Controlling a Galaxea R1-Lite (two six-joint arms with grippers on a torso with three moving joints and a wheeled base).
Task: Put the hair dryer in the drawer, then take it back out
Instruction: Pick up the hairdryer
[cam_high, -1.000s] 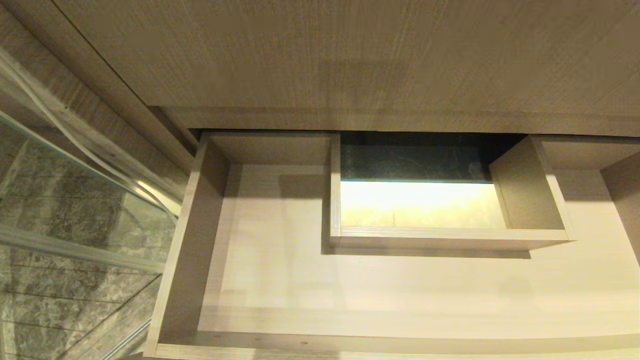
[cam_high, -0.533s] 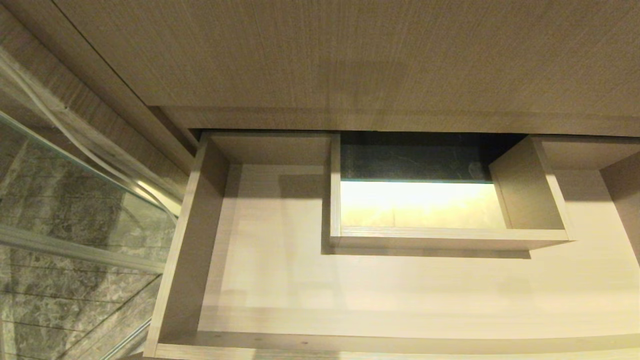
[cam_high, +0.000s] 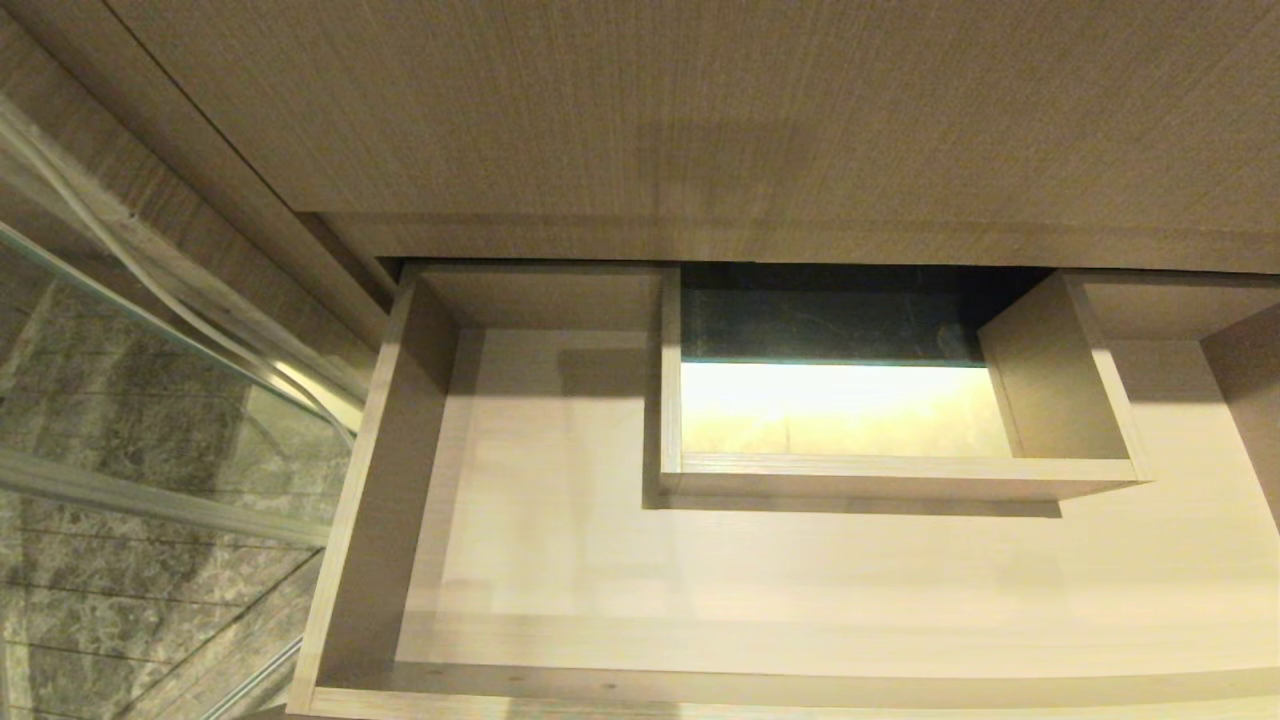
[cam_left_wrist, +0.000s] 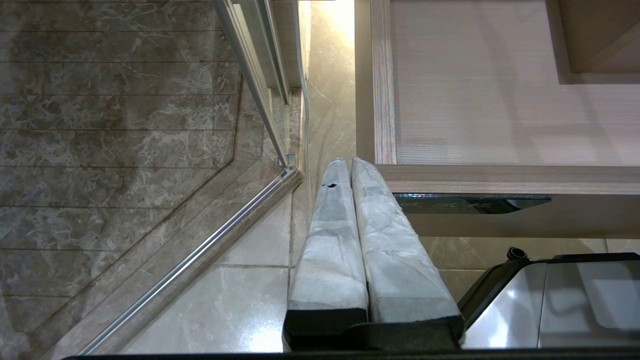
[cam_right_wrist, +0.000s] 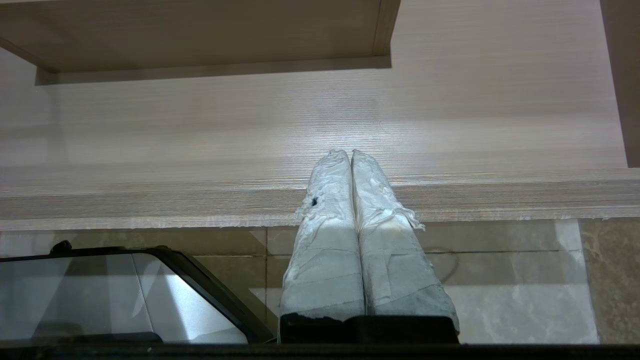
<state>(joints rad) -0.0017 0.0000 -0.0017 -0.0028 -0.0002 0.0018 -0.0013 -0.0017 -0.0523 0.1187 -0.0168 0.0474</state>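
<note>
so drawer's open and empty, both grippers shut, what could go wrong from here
1. The hair dryer shows in no view, so the robot may have to search for it.
2. The drawer has a boxed cutout in the middle; a dryer or cord could snag there.
3. The left gripper and right gripper hang beside the drawer front and could bump it.
</note>
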